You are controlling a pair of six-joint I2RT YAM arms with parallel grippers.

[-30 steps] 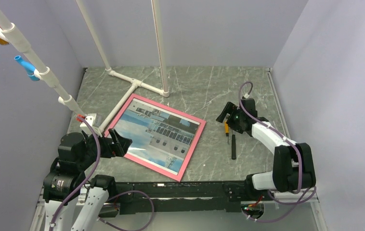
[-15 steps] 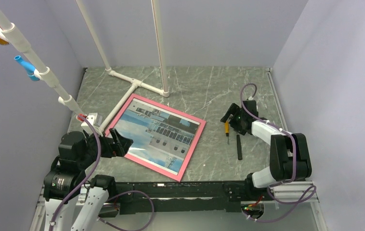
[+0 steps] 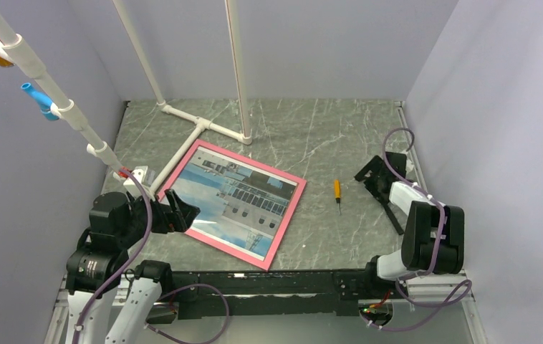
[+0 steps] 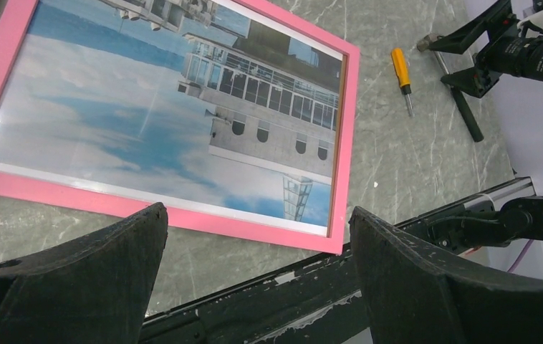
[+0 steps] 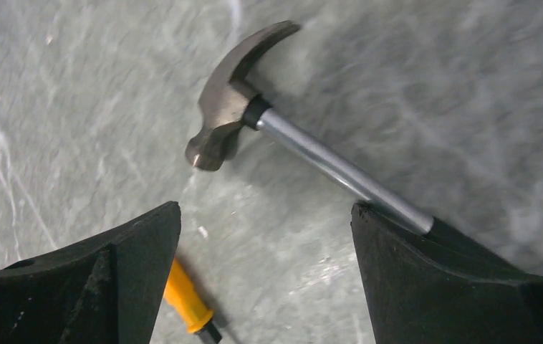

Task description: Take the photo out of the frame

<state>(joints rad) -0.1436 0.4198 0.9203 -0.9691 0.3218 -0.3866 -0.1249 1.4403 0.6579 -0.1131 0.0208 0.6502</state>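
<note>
The pink frame (image 3: 286,223) lies flat, front up, in the middle of the table, with the photo (image 3: 218,201) of blue sky and a grey-white building inside it. My left gripper (image 3: 177,213) hovers open and empty over the frame's near left corner. In the left wrist view the frame (image 4: 344,143) and photo (image 4: 147,122) lie beyond the open gripper (image 4: 258,215). My right gripper (image 3: 372,175) is open at the far right, away from the frame. In the right wrist view it (image 5: 266,208) is open above the hammer.
A hammer (image 5: 226,107) lies by the right gripper, its handle (image 3: 395,217) running toward the near edge. An orange-handled screwdriver (image 3: 337,191) lies between frame and hammer. A white pipe stand (image 3: 190,140) stands behind the frame. A black rail (image 3: 268,279) runs along the near edge.
My right gripper has moved right, away from the screwdriver, and the hammer has shifted right with it. The left gripper and the frame have stayed put.
</note>
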